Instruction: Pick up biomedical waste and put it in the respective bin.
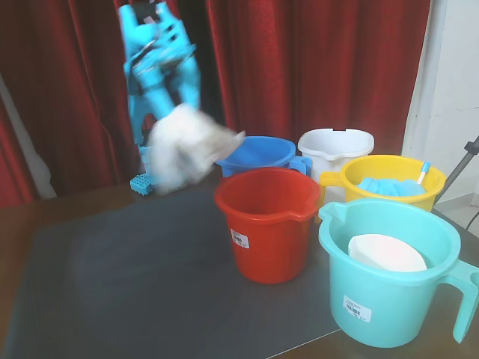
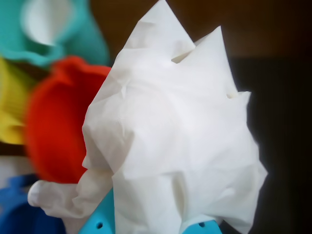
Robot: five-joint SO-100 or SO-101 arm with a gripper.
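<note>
Wrist view: hand (image 2: 156, 229) grips crumpled white glove (image 2: 175, 141).

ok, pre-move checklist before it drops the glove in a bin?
1. Glove held: ok. The crumpled white glove hangs from the tool, clear of the dark mat.
2. Grip security: cannot tell; the glove hides the fingertips.
3. Position over a bin: not ok. In the fixed view the glove sits left of the red bucket, beside the blue bucket, not above either opening.
4. Red bucket free: ok, nothing seen inside.
5. Other bins: the teal bucket holds a white object, the yellow bucket holds blue items.
6. Image sharpness: not ok, motion blur.
</note>
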